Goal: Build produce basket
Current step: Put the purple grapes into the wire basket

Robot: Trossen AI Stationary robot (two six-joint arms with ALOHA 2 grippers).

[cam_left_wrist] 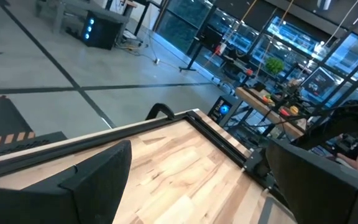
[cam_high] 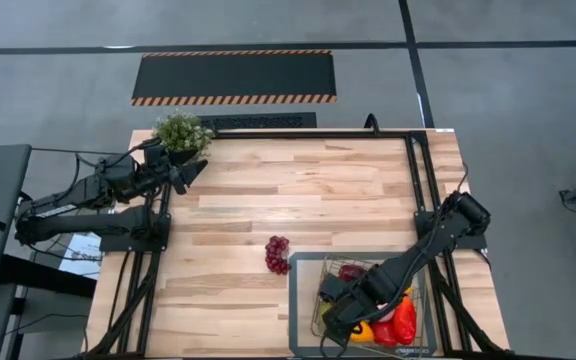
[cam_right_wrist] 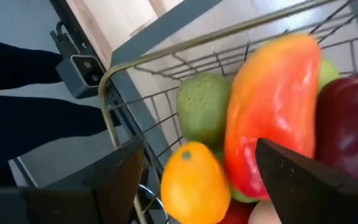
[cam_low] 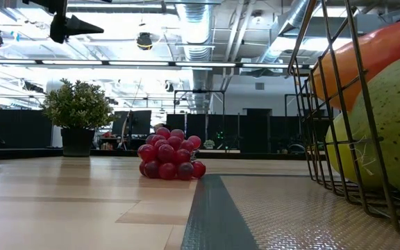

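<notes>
Right pincer (cam_high: pixel 336 322) hangs wide over the produce (cam_right_wrist: pixel 272 112) in the basket (cam_high: pixel 303 262), nothing held, so I judge grapes (cam_high: pixel 277 254) on the bench (cam_high: pixel 268 190) come next; left pincer (cam_high: pixel 190 172) waits wide.

- A pale wooden table (cam_high: pixel 298 195) with a dark frame along its edges fills the middle of the high view.
- A grey mat (cam_high: pixel 301 300) lies at lower right of centre, with the wire basket (cam_high: pixel 317 305) on it.
- Purple grapes (cam_high: pixel 277 254) lie on bare wood just left of the mat.
- A potted plant (cam_high: pixel 182 134) stands at the upper left corner.
</notes>
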